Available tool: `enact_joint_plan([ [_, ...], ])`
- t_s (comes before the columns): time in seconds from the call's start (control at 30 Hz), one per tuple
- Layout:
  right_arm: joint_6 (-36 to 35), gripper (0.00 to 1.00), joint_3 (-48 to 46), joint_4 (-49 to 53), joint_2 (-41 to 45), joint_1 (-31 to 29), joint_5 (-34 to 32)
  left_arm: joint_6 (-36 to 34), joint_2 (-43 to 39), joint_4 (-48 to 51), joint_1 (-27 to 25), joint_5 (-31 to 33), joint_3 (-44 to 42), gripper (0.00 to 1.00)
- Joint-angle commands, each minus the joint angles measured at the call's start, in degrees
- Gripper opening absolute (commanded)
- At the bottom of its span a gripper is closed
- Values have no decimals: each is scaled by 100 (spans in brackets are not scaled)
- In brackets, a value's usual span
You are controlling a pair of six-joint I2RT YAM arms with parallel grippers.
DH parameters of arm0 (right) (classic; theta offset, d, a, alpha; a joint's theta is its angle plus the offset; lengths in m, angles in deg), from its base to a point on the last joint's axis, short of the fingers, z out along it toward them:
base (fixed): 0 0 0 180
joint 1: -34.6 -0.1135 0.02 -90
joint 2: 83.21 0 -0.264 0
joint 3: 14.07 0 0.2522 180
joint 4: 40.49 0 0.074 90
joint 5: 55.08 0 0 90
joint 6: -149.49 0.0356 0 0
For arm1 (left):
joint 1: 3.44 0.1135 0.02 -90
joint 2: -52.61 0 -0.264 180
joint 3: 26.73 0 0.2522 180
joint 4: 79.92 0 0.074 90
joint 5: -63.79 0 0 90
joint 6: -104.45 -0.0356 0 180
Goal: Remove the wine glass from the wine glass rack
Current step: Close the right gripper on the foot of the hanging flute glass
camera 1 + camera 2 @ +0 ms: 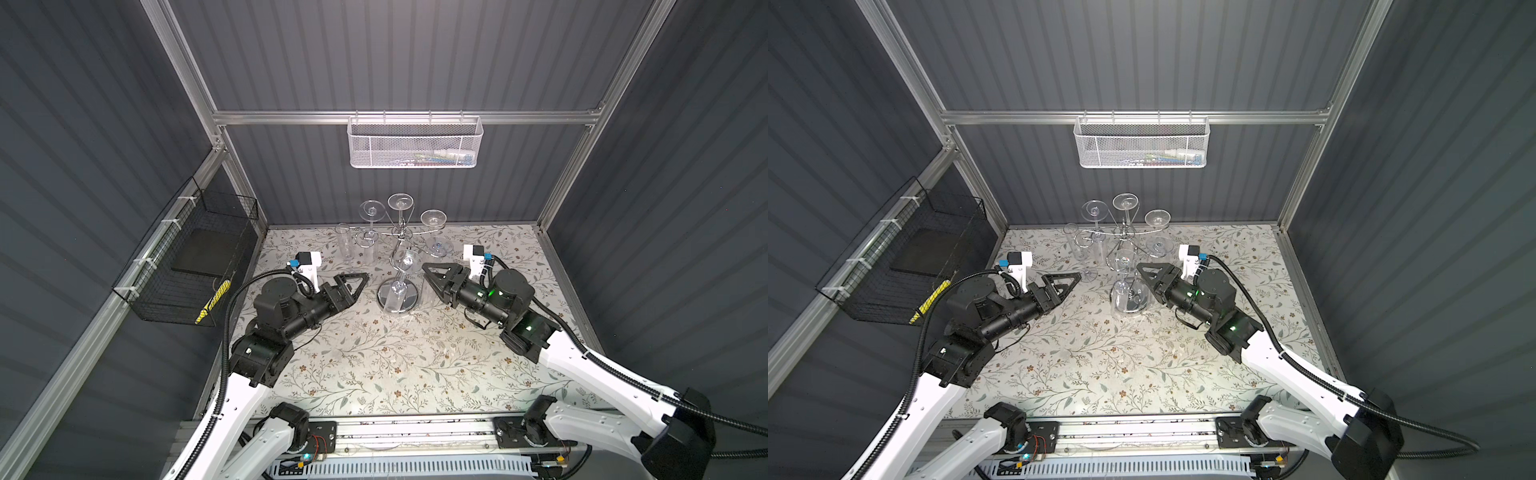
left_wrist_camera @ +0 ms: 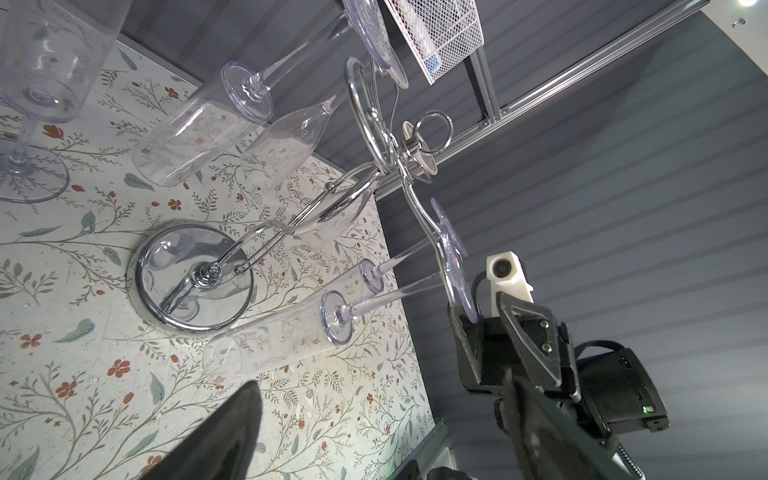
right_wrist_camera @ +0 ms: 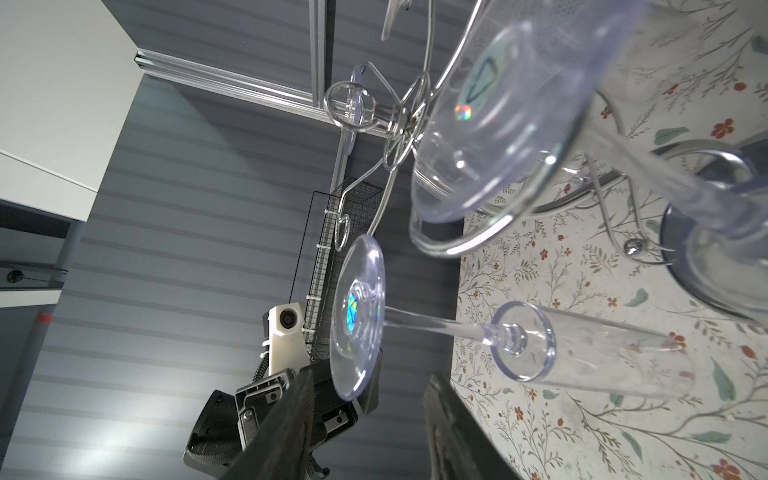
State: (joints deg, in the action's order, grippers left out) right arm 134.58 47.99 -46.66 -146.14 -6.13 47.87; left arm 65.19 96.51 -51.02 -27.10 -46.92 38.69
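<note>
The shiny chrome wire wine glass rack stands on its round mirrored base toward the rear middle of the floral-patterned tabletop. Several clear plastic flutes hang bowl-down from its curved arms, each foot caught in a spiral tip.

The wine glass concerned is a clear stemmed flute on the arm nearest the robot. Its foot sits in the wire loop above, its stem runs downward, and its bowl hangs over the mirrored base in both top views. Whether the rim touches the base cannot be determined.

Right gripper: black, with triangular fingers, positioned just beside this wine glass on its right, level with the foot and upper stem. In the right wrist view the two fingers stand apart with a clear gap. The stem of the wine glass crosses just beyond the fingertips and neither pad presses on it. Nothing is clamped. Whether the edge of the foot brushes a finger cannot be determined.

Left gripper: positioned left of the rack, near the base but apart from it. Its jaws are spread wide and carry nothing. In the left wrist view one dark finger shows over the tabletop.

One further clear glass stands upright on the tabletop just left of the rack. A white mesh basket hangs on the rear rail. A black wire basket is fixed to the left wall.
</note>
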Motion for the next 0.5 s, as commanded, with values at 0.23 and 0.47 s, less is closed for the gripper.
enact_joint_plan([
  [0.23,145,40,277,-641,-468,-38,146,-214,-173,235,-7,97,31,93],
  [0.47,210,28,250,-784,-563,-39,146,-253,-164,268,-7,109,45,93],
])
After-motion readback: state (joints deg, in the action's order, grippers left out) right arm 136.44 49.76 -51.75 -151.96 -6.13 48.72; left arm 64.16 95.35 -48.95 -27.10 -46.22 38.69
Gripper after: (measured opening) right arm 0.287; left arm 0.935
